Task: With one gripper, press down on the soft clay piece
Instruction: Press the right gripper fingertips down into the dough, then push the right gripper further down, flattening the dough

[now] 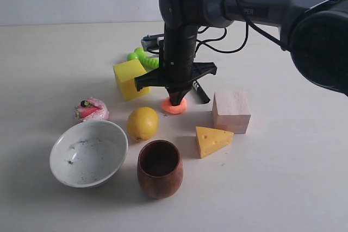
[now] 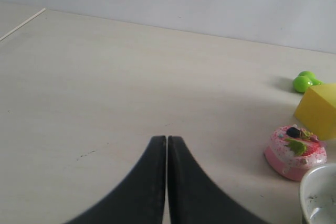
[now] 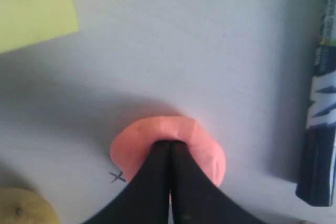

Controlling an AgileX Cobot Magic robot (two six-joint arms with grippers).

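One soft clay piece [image 3: 134, 142] — right hand [image 3: 169, 145], closed, pressing into it

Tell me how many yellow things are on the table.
3: a cube by the green toy, a lemon behind the brown cup, a cheese wedge in front of the wooden block. The arm could hide more.
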